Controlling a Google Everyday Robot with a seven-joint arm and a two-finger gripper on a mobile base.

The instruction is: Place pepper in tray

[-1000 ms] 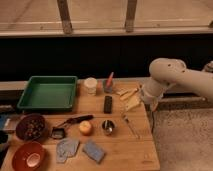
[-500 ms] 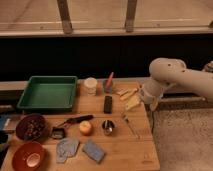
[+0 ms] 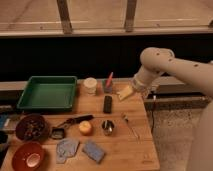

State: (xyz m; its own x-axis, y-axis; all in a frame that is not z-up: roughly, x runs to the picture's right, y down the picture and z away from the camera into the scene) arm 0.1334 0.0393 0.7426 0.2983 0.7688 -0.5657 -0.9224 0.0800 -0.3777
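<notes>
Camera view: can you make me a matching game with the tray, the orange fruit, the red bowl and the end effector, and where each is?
1 green tray
2 orange fruit
3 red bowl
4 end effector

A front left corner of the table
B over the table's back right edge
C back left of the table
D middle of the table

Pairs: 1-C, 2-D, 3-A, 4-B

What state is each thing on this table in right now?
tray: empty
pepper: tilted upward, outside the tray
gripper: open, holding nothing, over the table's right rear edge
brown bowl: holds dark contents
orange fruit: whole, on the table
</notes>
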